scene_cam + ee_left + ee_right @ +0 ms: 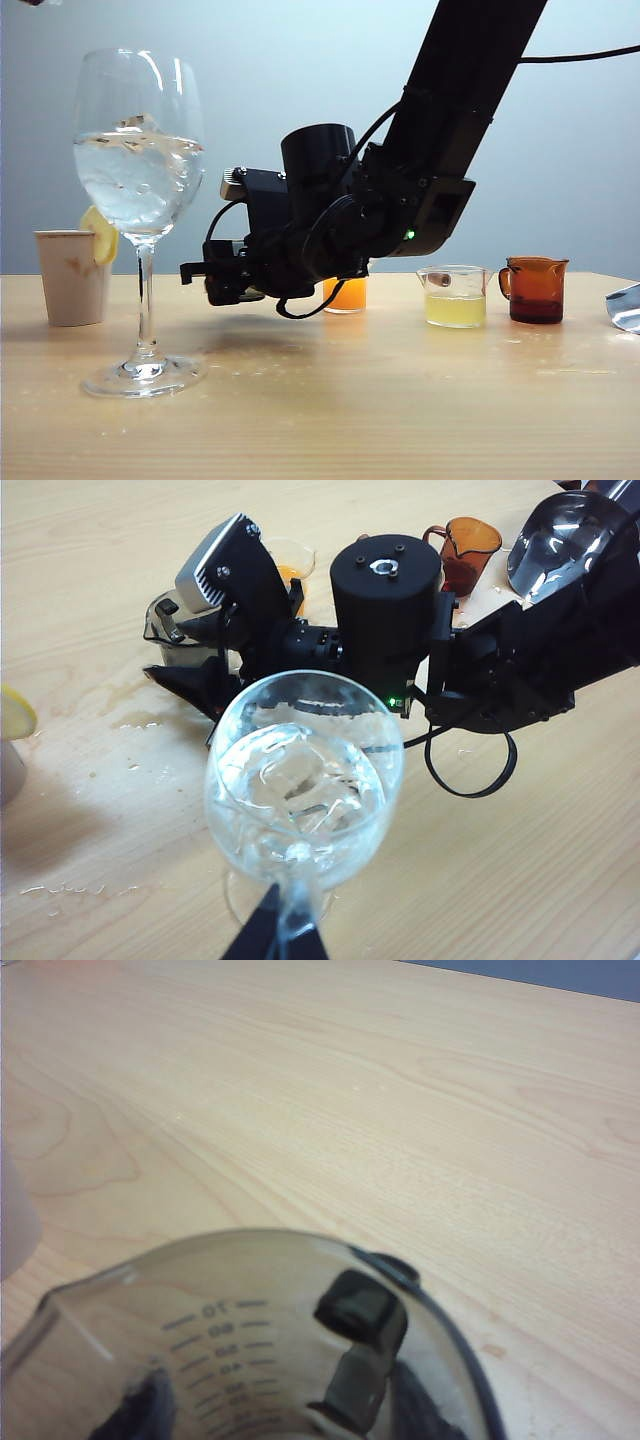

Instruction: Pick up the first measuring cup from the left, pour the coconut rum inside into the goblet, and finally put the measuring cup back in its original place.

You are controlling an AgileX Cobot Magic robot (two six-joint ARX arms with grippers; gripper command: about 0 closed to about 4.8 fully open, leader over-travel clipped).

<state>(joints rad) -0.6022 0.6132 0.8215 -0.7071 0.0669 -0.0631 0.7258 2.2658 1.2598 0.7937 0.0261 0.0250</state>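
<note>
The goblet (140, 150) stands at the left on its round foot, its bowl (303, 780) holding clear liquid and ice cubes. My right arm reaches across to just right of it. My right gripper (207, 281) is low over the table, shut on the smoky grey measuring cup (163, 623). The cup (235, 1340) sits upright between the fingers, its printed scale showing and no liquid visible inside. In the exterior view the gripper hides most of the cup. My left gripper (281, 932) hangs above the goblet, its black fingers meeting in a point, holding nothing.
A beige paper cup (70, 280) with a lemon slice stands far left. Right of the arm stand a cup of orange liquid (347, 295), a clear cup of pale yellow liquid (455, 298) and an amber handled cup (536, 289). Wet splashes (135, 720) lie near the goblet.
</note>
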